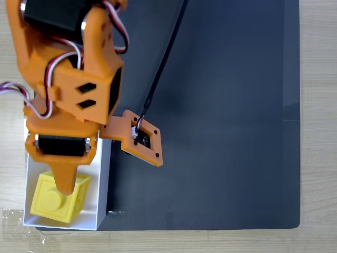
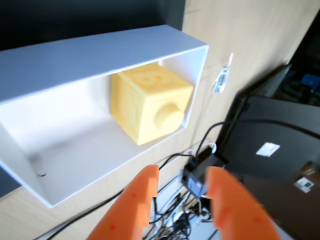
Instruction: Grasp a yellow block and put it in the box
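Wrist view: yellow block [image 2: 150, 101] sits in the box [image 2: 90, 55] beyond the empty, parted gripper [image 2: 182, 176].

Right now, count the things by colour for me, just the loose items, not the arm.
Yellow: 1, the block lying inside the box.
White: 1, the box.
Black: 1, the mat on the table.
Total: 3.

I see a dark mat [image 1: 226, 105] covering most of a pale wooden tabletop [image 1: 318, 126]; bare wood borders the mat's right and bottom edges. Past the table edge in the wrist view, tangled black cables [image 2: 185, 210] lie beside a dark flat case [image 2: 280, 150].
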You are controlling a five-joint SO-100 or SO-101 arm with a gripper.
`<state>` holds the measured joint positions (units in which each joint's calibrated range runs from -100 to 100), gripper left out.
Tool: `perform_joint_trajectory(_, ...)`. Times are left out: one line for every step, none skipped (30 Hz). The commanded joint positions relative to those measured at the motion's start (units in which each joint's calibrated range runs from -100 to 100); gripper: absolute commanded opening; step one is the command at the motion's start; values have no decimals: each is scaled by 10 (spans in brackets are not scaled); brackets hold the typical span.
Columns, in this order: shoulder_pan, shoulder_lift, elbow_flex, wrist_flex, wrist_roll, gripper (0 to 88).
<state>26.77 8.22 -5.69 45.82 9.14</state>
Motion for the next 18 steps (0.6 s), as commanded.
perform_joint_trajectory(-27, -129, -14, 84, -55, 21)
perform_joint_trajectory(-36, -160, -3, 110, -69, 23)
perform_joint_trajectory(-45, -192, 11, 136, -80, 17)
perform_joint_trajectory(-56, -227, 29, 159, -88, 11)
perform_joint_trajectory(-67, -263, 52, 181, -93, 11)
perform_joint_trajectory(-79, -300, 80, 198, -96, 11)
perform_joint_trajectory(-92, -338, 110, 212, -97, 11)
perform_joint_trajectory(-104, -375, 147, 222, -97, 11)
perform_joint_trajectory(-115, -415, 188, 228, -95, 11)
perform_joint_trajectory(-124, -454, 232, 228, -97, 11)
perform_joint_trajectory(-131, -495, 280, 223, -97, 11)
perform_joint_trajectory(-138, -535, 329, 218, -97, 11)
perform_joint_trajectory(-145, -574, 378, 212, -97, 11)
perform_joint_trajectory(-151, -613, 428, 205, -97, 11)
perform_joint_trajectory(-157, -650, 481, 200, -97, 11)
perform_joint_trajectory(-164, -688, 536, 195, -97, 11)
perform_joint_trajectory(-170, -728, 591, 192, -96, 11)
perform_joint_trajectory(-174, -768, 649, 189, -93, 11)
